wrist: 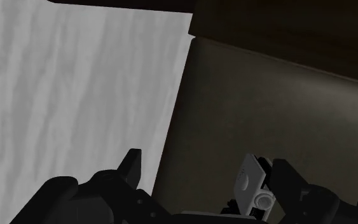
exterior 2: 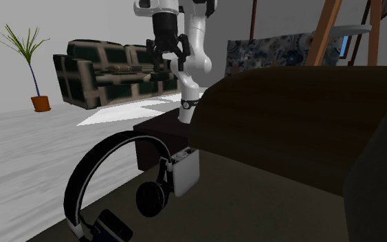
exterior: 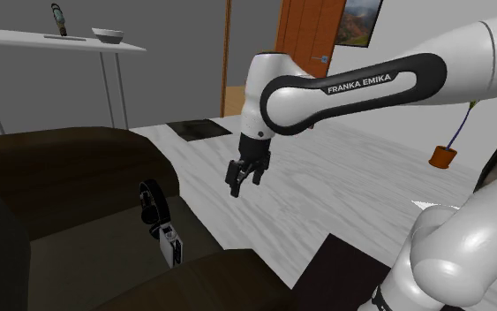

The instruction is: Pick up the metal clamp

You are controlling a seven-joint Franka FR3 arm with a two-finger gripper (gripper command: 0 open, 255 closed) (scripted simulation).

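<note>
The metal clamp (exterior: 171, 245) is a small light-grey block lying on the dark brown sofa seat (exterior: 105, 274), right beside black headphones (exterior: 152, 204). In the second exterior view the clamp (exterior 2: 183, 169) rests against the headphones (exterior 2: 109, 189) near the seat's front edge. My black gripper (exterior: 244, 177) hangs open in the air, above and to the shoulder view's right of the clamp, over the sofa's edge and the pale floor. It holds nothing. In the wrist view the clamp (wrist: 252, 186) shows close to one fingertip (wrist: 284, 178), inside the gap of the gripper (wrist: 209, 175).
The sofa arm (exterior: 79, 168) rises behind the headphones. A white shelf table (exterior: 56, 40) carries a bowl (exterior: 109, 35). An orange pot (exterior: 443, 156) and a black mat (exterior: 198, 129) sit on the floor. A plaid sofa (exterior 2: 109, 69) stands behind the arm.
</note>
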